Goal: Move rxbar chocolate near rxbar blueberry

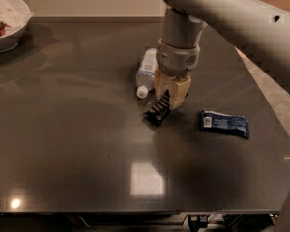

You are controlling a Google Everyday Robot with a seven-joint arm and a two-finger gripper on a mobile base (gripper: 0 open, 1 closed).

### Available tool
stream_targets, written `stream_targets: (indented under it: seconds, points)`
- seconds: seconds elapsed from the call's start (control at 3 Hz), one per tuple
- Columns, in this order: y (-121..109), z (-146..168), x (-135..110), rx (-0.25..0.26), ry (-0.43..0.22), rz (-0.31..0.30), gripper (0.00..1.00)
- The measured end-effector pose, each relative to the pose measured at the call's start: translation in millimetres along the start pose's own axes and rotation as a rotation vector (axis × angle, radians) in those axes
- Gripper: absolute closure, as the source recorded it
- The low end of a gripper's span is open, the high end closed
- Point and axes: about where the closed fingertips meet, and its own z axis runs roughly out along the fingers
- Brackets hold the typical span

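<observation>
The rxbar chocolate [158, 110] is a black wrapper with white text, tilted, its upper end between the fingers and its lower end at or just above the dark table. My gripper [169, 96] is shut on it, hanging from the white arm that comes in from the upper right. The rxbar blueberry [224, 123] is a dark blue wrapper with a white label patch at its left end, lying flat on the table to the right of the gripper, a short gap away from the black bar.
A clear plastic bottle [146, 72] lies on its side just behind and left of the gripper. A white bowl [7, 22] with red food sits at the far left corner. The table's right edge [270, 105] runs diagonally past the blue bar.
</observation>
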Motion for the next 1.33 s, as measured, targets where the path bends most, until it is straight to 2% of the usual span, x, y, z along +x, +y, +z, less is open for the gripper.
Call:
stream_targets:
  seconds: [0.67,1.0,1.33]
  points:
    - [23.1,-14.5,61.2,0.007,0.064,0.133,1.0]
    - [33.1,-23.8,78.6,0.018,0.089,0.179,0.83]
    - [41.3,-29.0,89.4,0.02,0.105,0.209,0.59]
